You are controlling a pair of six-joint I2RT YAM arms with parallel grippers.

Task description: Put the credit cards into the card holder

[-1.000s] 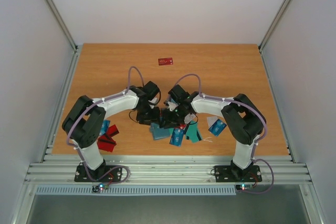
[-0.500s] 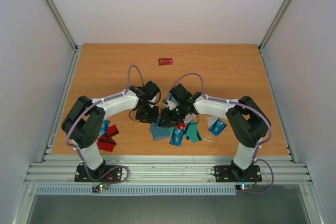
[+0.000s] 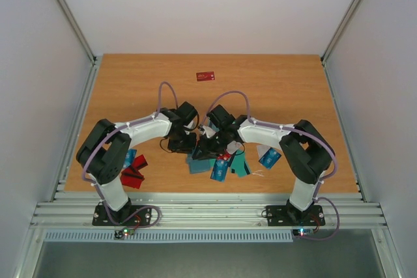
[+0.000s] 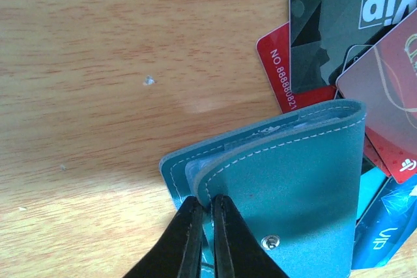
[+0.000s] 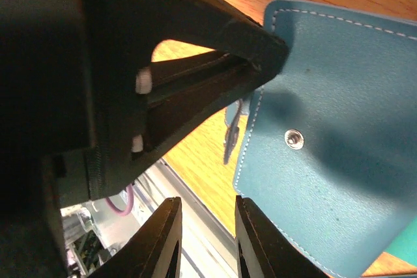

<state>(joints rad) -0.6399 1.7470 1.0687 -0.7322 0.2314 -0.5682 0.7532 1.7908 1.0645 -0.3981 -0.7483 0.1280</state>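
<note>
— Why does the left gripper [image 4: 206, 203] sit so low against the card holder [image 4: 293, 180]?
— Its two black fingers are pressed together on the edge of the teal cover, close to the corner. I judge it means to lift that flap and bare the pale inner pockets.
— And where is the holder itself?
— It lies on the wooden table [image 4: 98, 63], near the front middle, partly over a heap of credit cards [image 4: 391, 96], among them a red card [image 4: 280, 69] and a dark VIP card [image 4: 326, 17].
— The right gripper [image 5: 207, 203]?
— Its jaws are apart with nothing between them, just beside the same cover. It is probably placed to fetch a card once a pocket shows.
— Any strays?
— A lone red card [image 3: 206, 76] lies far back, and there are red cards [image 3: 133, 174] by the left base.
</note>
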